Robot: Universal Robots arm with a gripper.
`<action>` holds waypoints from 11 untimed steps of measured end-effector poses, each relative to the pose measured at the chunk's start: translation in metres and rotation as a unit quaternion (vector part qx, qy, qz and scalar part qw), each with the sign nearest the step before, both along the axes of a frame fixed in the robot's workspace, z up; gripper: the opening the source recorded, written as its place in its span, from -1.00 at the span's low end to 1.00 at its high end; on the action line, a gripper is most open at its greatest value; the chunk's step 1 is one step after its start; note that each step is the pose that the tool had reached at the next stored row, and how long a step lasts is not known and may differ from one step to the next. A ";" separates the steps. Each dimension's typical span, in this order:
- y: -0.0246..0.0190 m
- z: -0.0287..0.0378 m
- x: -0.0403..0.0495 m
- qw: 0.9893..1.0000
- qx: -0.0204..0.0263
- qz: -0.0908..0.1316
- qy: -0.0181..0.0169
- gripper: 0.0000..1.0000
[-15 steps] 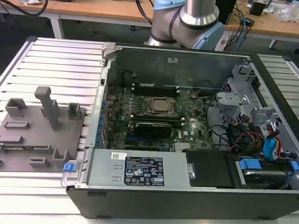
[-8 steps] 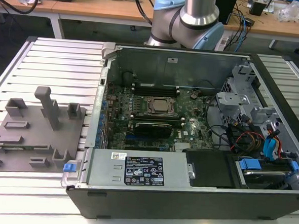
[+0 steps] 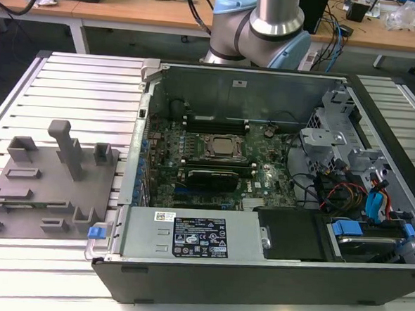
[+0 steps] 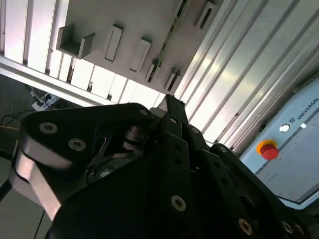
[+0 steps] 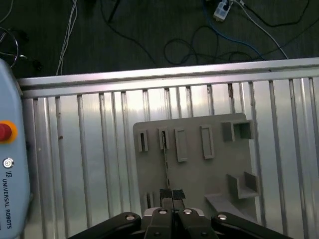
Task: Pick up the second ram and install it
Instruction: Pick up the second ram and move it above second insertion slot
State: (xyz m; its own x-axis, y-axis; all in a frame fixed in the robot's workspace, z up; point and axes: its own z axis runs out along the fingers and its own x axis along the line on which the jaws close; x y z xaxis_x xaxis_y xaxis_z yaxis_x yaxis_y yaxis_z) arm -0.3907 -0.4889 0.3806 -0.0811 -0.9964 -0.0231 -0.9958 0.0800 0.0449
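Gripper (image 5: 172,195): fingers closed together, holding nothing.
Second ram (image 5: 166,164): on edge in grey fixture plate (image 5: 199,174), below gripper, untouched.

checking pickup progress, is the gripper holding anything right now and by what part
Nothing looks held. The gripper hangs shut above the grey fixture plate, where the second ram stands on edge, apparently untouched.
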 end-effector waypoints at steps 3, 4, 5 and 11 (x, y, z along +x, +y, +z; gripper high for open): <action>0.0000 0.0000 0.0000 1.000 0.000 0.000 0.000 -0.79; 0.0000 0.0000 0.0000 1.000 0.000 0.000 0.000 -0.77; 0.0000 0.0000 0.0000 1.000 0.000 0.000 0.000 -0.77; 0.0000 -0.0001 0.0000 1.000 0.000 0.000 0.000 -0.28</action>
